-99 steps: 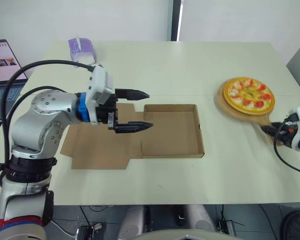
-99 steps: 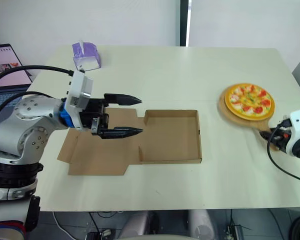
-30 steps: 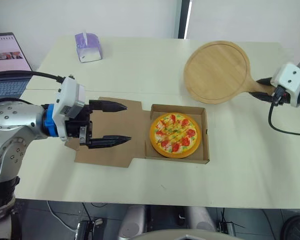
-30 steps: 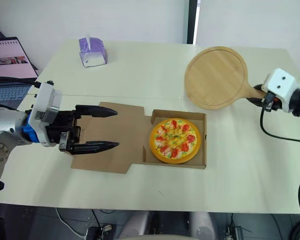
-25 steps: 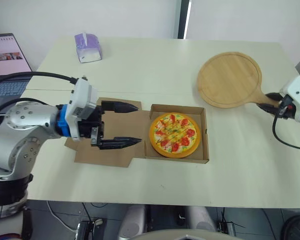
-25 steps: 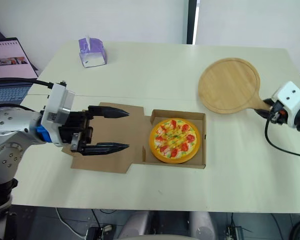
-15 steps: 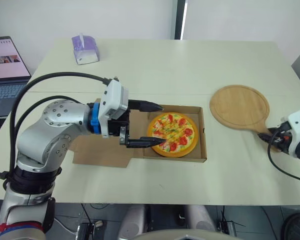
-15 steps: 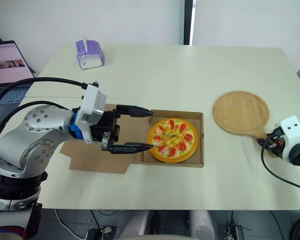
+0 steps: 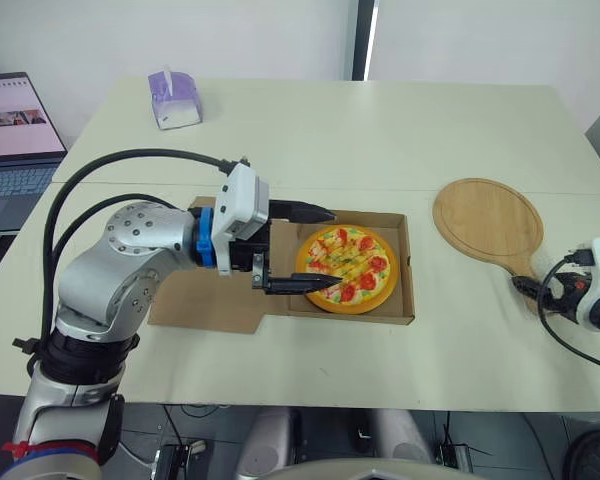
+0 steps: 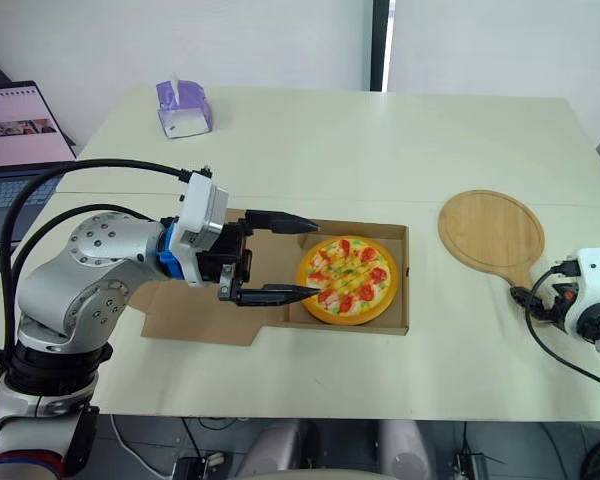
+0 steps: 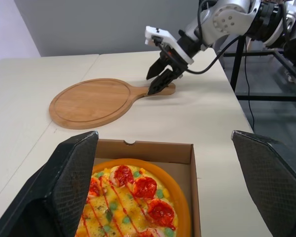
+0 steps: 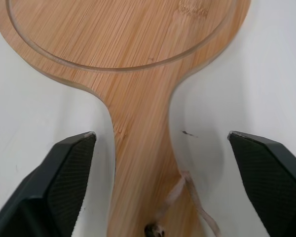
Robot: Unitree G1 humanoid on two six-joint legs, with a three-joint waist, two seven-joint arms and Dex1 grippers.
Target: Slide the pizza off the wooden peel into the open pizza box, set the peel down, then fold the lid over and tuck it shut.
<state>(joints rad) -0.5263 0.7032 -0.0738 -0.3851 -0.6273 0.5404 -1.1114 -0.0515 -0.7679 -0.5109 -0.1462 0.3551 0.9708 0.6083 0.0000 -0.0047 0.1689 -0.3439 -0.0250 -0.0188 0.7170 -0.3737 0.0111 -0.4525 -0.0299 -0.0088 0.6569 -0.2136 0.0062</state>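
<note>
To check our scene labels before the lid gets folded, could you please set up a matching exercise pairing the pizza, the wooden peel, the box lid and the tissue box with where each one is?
Things:
1. pizza
2. wooden peel
3. box lid
4. tissue box

Places:
A. far left part of the table
B. lying flat on the table, on the robot's right
C. inside the open pizza box
D. spread flat beside the box, on the robot's left

Pairs: 1-C, 2-B, 3-D, 4-A.
</note>
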